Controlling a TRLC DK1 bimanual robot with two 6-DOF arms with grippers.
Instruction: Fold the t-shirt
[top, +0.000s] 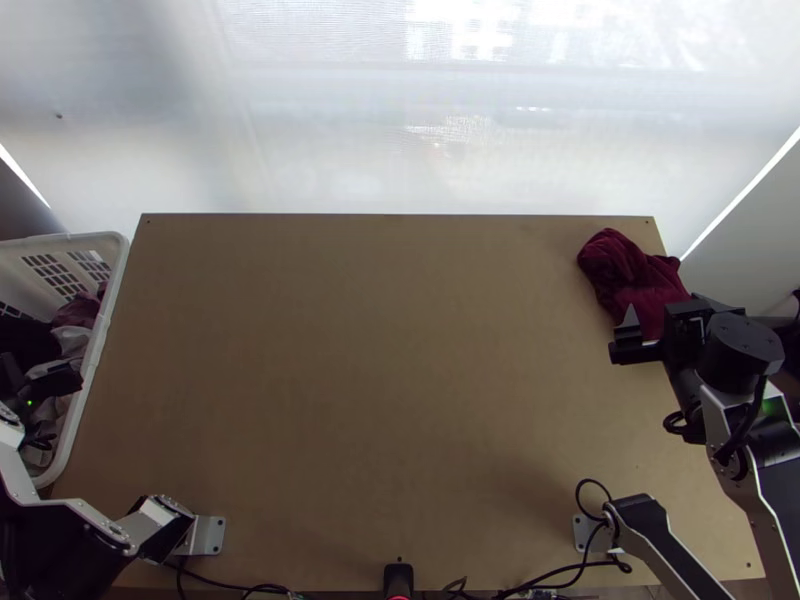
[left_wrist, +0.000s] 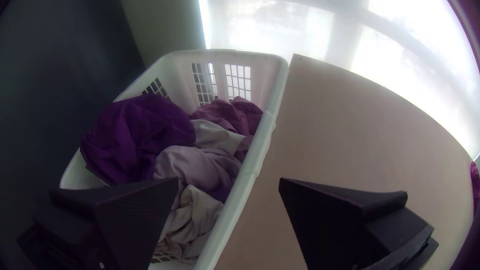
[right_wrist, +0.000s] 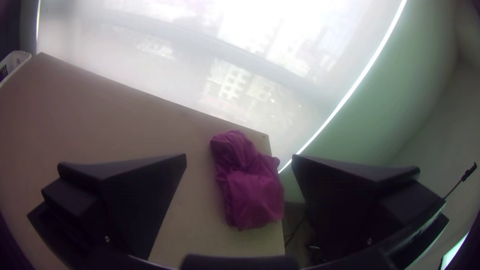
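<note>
1. Top view: dark red cloth (top: 635, 275), probably the t-shirt, bunched at the far right corner of the desk (top: 380, 370); long axis roughly along the right edge.
2. Right hand (right_wrist: 240, 156): by far the nearer, well above the desk, short of the cloth's near end. Fingers wide apart, nothing gripped.
3. Left hand (left_wrist: 228, 180): fingers likewise wide apart, empty; position above the basket (left_wrist: 251, 170) of mixed garments (left_wrist: 200, 165), across the desk from the cloth.
4. Folding, as judged: unstarted, for want of any spread fabric.
5. Likely next move: right hand away from the robot's side, along the long axis, then a pull toward mid-desk, within reach of both.
6. Risk: slippage over the right edge.
</note>
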